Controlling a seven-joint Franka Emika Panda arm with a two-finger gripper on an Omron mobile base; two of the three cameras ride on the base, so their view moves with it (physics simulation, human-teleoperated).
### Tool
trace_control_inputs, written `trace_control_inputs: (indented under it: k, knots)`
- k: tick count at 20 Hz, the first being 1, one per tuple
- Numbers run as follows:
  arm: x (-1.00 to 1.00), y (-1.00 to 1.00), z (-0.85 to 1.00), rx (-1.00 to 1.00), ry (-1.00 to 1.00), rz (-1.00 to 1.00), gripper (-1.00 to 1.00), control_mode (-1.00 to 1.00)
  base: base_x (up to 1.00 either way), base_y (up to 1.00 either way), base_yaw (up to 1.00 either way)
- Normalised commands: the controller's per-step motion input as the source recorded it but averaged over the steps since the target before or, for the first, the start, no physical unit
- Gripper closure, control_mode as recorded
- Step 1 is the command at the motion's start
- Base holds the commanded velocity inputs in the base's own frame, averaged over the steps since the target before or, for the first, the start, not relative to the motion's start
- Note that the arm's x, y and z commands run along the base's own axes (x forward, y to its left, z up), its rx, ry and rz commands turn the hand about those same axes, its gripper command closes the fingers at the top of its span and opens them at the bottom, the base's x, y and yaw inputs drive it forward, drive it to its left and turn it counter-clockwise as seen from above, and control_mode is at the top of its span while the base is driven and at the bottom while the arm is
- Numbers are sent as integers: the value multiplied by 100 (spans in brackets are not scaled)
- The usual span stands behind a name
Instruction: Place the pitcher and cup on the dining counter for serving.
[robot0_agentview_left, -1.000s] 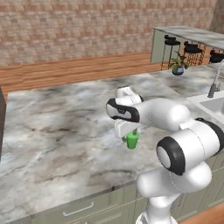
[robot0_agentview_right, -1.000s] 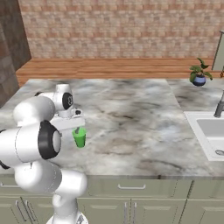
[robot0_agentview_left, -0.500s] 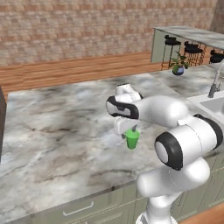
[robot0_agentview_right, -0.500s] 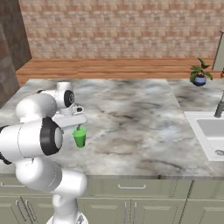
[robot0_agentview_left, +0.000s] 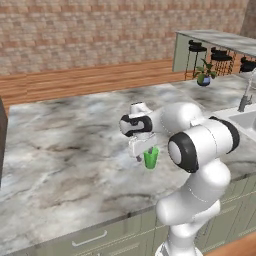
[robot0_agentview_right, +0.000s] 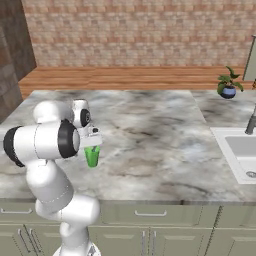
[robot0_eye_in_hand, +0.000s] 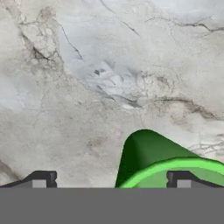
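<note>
My gripper (robot0_eye_in_hand: 109, 183) was open as wide as it goes, and it held nothing. It pointed down at the tabletop (robot0_agentview_left: 60, 150), right over the cup (robot0_agentview_left: 150, 157). In the hand view one dark fingertip (robot0_eye_in_hand: 41, 180) stood off to the side over bare marble, and the other fingertip (robot0_eye_in_hand: 180, 179) showed within the green rim of the cup (robot0_eye_in_hand: 153, 162). So the cup was not in the middle between my fingers — it was over to one side. I could not tell if that fingertip reached into the cup or only hung over it.

The cup was small and bright green. It stood upright on the grey-white marbled tabletop, near the front edge, with pale green cabinets (robot0_agentview_right: 150, 225) below. From the right base view the cup (robot0_agentview_right: 92, 156) was just under my white hand, and my big white arm (robot0_agentview_right: 45, 145) bent around beside it.

Far at the back, in the left base view, there was the dining counter (robot0_agentview_left: 220, 40) with black bar stools (robot0_agentview_left: 197, 50) under it — well apart from the cup. A little plant in a blue pot (robot0_agentview_right: 228, 85) stood at the far end of the tabletop. A sink (robot0_agentview_right: 242, 152) with a tap (robot0_agentview_right: 251, 122) was off to the side. Behind it all were a wood floor (robot0_agentview_right: 125, 77) and a brick wall (robot0_agentview_right: 140, 30).
</note>
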Motion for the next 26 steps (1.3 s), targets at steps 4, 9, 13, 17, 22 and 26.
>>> trace_control_inputs:
  k: [4,9,13,17,22,26]
  knots:
    - [16,0,-51,0,7,0,-100,-100,0,0,0]
    - [16,0,-48,0,3,0,-100,-100,0,0,0]
    - [-6,0,-46,0,0,0,100,-100,0,0,0]
    - [-2,0,-5,0,3,0,100,-100,0,0,0]
    - [-7,0,0,0,-1,0,100,-100,0,0,0]
    - [-46,0,21,0,-16,0,100,-100,0,0,0]
